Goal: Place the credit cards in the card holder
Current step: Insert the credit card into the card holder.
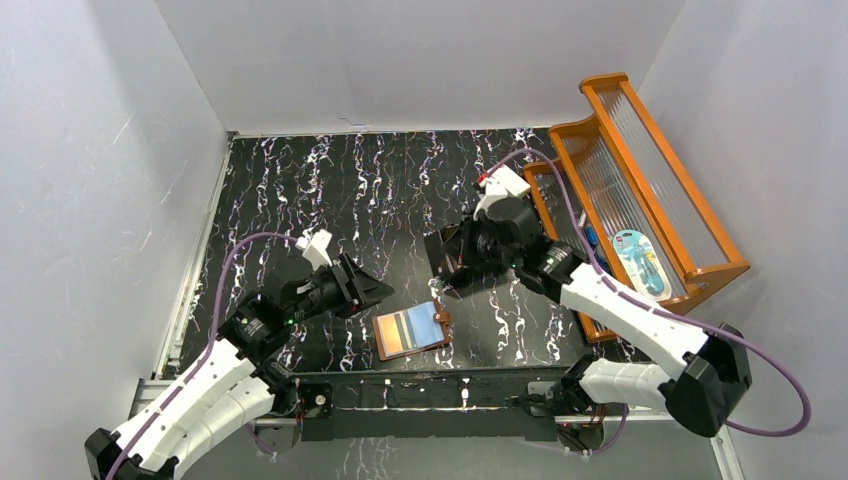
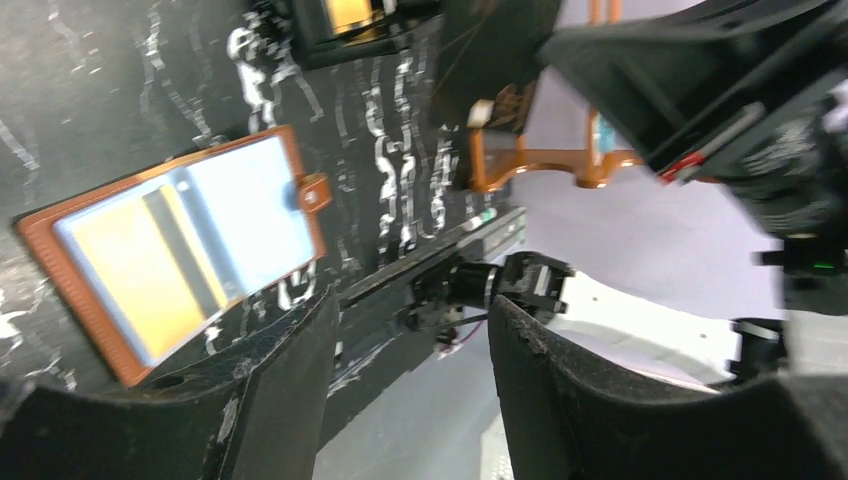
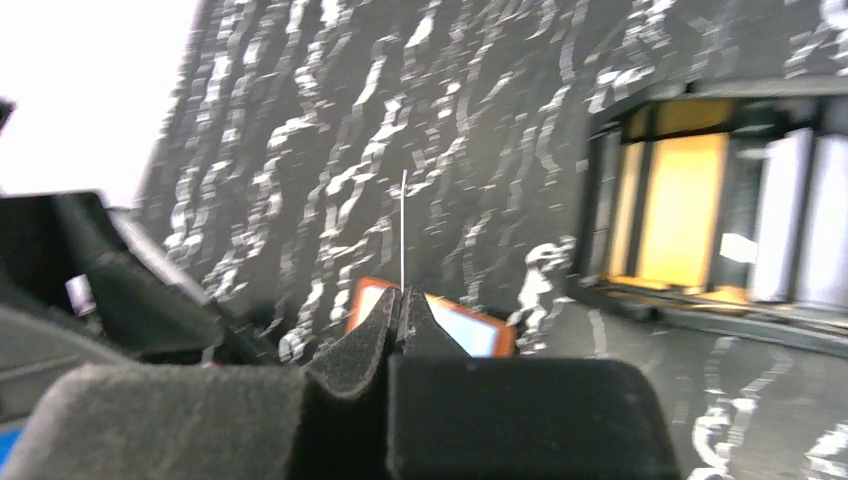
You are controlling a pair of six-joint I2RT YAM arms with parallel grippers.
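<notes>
From above, the card holder [image 1: 411, 330] lies open and flat on the black marbled table [image 1: 380, 190], close to the near edge and between the two arms. An orange card [image 1: 393, 336] shows in its left half. The left claw [image 1: 372, 290] hangs just to the left of the holder and does not touch it. The right arm [image 1: 620, 310] reaches in from the right, past an orange rack [image 1: 575, 130] that stands at the table's right side. Its wrist is over the middle of the table, farther back than the holder, and the tips of its claw cannot be made out from here. In the left wrist view, the left claw's fingers [image 2: 270, 400] stand spread with nothing between them. The open card holder lies beyond the left finger, with the orange card in one pale blue-grey slot, the other slot bare, and the snap tab [image 2: 315, 190] sticking out at its edge. In the right wrist view, the right claw [image 3: 403, 300] is pressed together, pinching a thin black card [image 3: 403, 220] that is seen edge-on and rises straight up from the tips. A corner of the card holder shows just behind those tips, on the table below. To the right sits a black box [image 3: 600, 200] holding a second orange card [image 3: 680, 210] and pale cards [image 3: 790, 220] standing in its compartments.
</notes>
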